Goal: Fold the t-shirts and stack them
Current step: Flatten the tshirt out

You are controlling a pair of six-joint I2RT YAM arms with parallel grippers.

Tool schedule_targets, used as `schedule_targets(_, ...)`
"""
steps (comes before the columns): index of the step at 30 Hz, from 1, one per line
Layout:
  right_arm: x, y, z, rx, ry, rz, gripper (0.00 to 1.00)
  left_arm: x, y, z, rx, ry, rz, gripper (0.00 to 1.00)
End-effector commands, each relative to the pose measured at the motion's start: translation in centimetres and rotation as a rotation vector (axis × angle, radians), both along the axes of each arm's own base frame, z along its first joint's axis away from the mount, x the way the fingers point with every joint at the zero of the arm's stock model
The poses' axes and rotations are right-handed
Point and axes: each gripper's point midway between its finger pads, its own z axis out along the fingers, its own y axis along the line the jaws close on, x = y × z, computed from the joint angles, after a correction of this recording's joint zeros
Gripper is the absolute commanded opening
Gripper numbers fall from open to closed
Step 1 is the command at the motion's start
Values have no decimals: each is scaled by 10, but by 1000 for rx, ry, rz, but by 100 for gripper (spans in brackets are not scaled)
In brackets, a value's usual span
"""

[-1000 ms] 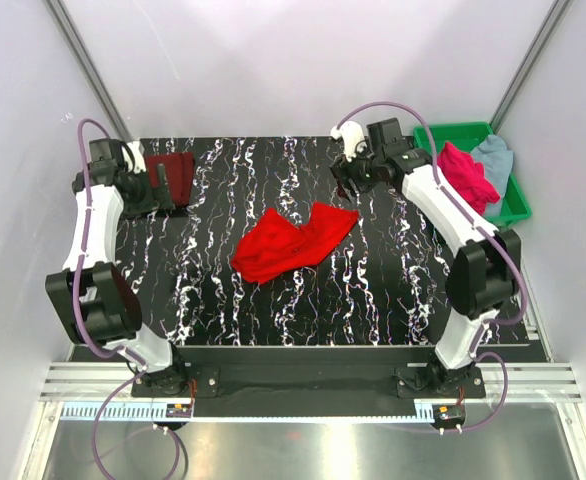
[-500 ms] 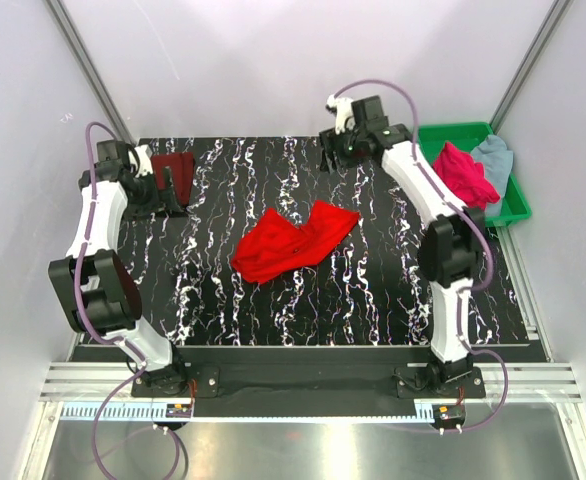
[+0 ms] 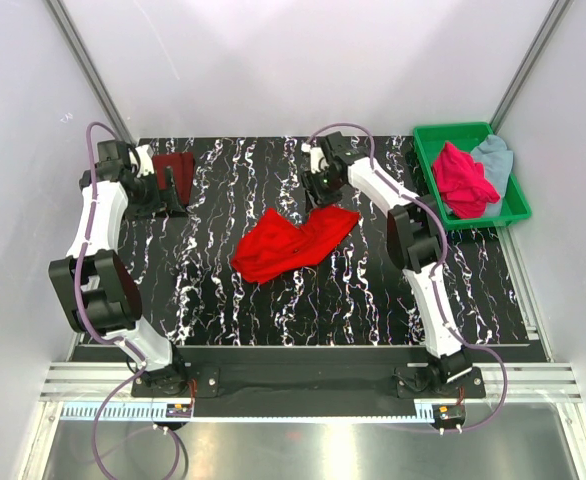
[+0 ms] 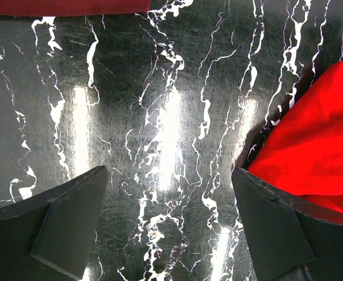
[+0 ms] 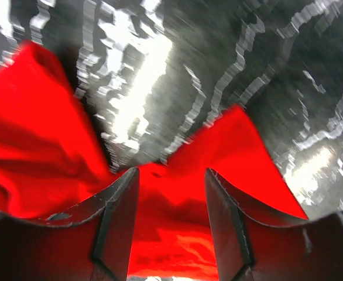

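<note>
A bright red t-shirt lies crumpled mid-table. My right gripper hovers at its far edge; in the right wrist view the jaws stand open just above the red cloth, with nothing pinched. The dark maroon t-shirt lies folded at the far left. My left gripper sits beside it, open over bare table, with the red shirt off to its right and the maroon edge at the top. A magenta-pink t-shirt and a pale grey-blue one lie in the green tray.
The black marbled table carries everything. The green tray stands at its back right corner. White walls and slanted metal posts close in the back and sides. Purple cables loop off both arms.
My right arm swung from beside the tray leftward and down to the red shirt's far edge, and its jaws narrowed. The left arm shifted slightly, then held.
</note>
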Motion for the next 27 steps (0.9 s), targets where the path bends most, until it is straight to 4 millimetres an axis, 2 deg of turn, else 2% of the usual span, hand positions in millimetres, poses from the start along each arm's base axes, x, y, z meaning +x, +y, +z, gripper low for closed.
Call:
schedule_targets(1, 9, 28, 31, 59, -86, 47, 55, 3, -4, 12, -8, -51, -14, 93)
schedule_targets(7, 13, 35, 17, 2, -113, 47, 55, 1, -4, 15, -5, -57, -13, 93)
schedule_targets(14, 43, 13, 8, -150, -234, -6, 55, -2, -3, 15, 4, -55, -11, 93)
schedule_targets(18, 48, 8, 2, -173, -243, -16, 55, -1, -3, 16, 8, -58, -10, 93)
schedule_targets(27, 73, 0, 21, -161, -317, -63, 54, -2, -3, 14, 7, -54, -12, 93)
